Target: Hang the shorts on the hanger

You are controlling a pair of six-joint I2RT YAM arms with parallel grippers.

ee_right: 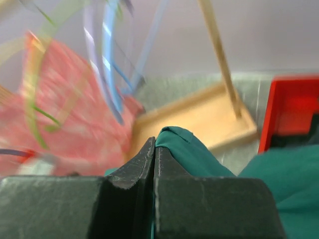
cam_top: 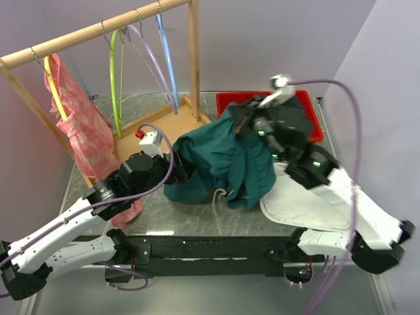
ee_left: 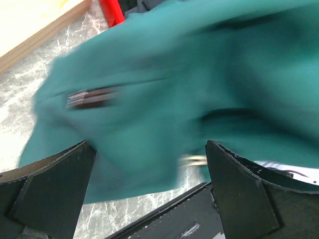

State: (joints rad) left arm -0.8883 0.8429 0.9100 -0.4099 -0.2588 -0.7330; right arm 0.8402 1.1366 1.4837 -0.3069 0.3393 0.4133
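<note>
- Top view: finds the shorts (cam_top: 223, 157) bunched mid-table (cam_top: 197, 220), one edge hoisted by the right gripper (cam_top: 251, 120), probably to let the cloth hang open. Leaves the hanger (cam_top: 116, 79) bare on the rack (cam_top: 98, 29), well apart to the left.
- Left wrist: shows the left gripper (ee_left: 149, 199) spread wide, teal cloth just ahead of the fingers (ee_left: 55, 189), nothing pinched. Seems poised for a second hold. Too blurred to tell contact.
- Right wrist: shows jaws pressed tight on a fold of the shorts, with the rack beyond.
</note>
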